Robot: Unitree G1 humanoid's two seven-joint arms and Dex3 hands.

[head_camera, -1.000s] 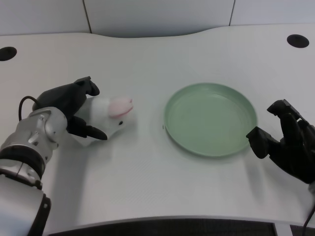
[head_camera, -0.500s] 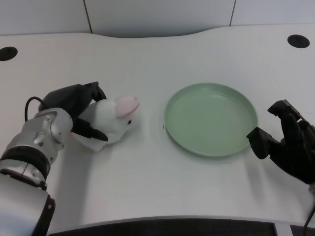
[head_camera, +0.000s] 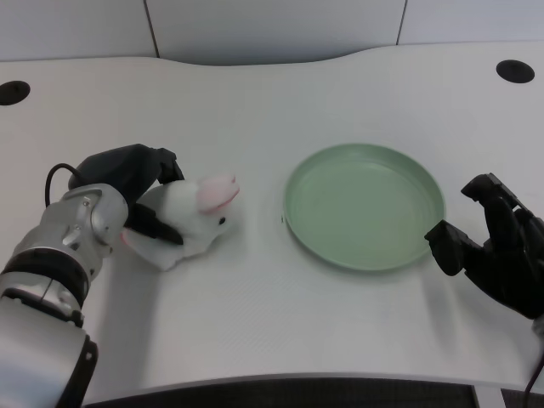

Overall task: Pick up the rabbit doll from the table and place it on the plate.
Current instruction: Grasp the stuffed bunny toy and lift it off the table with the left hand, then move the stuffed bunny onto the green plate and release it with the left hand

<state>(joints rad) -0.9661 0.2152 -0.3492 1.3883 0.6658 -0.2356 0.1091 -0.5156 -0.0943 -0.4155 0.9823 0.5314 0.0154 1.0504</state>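
Head view: the left hand (head_camera: 136, 191) sits at the left middle of the frame with its black fingers wrapped round the rabbit doll (head_camera: 189, 219), some over the top of the doll's back and one dark finger across its lower side. The hand is holding the doll, which lies on or just above the white counter (head_camera: 255, 102); whether it has cleared the surface cannot be told from here.

The step in hand looks to be securing the grip on the doll, not yet the carry toward the plate (head_camera: 364, 206), which stands in the right middle of the frame, well apart from the doll with bare counter between them. To do the carry well, the hand should hold its squeeze on the soft body so the doll does not slip out, lift it high enough to pass over the plate's raised rim, then travel rightward across the frame. The release is best made over the flat middle of the plate, low down, so the doll settles instead of rolling off the edge. The grip is on the rear of the doll, so the head end may droop and catch the rim if the lift is too shallow.

The doll is a small white plush toy, rounded and soft, with a pale pink ear or ears folded at its upper right, and a small dark eye on the side facing the plate. Its head points right, toward the green plate.
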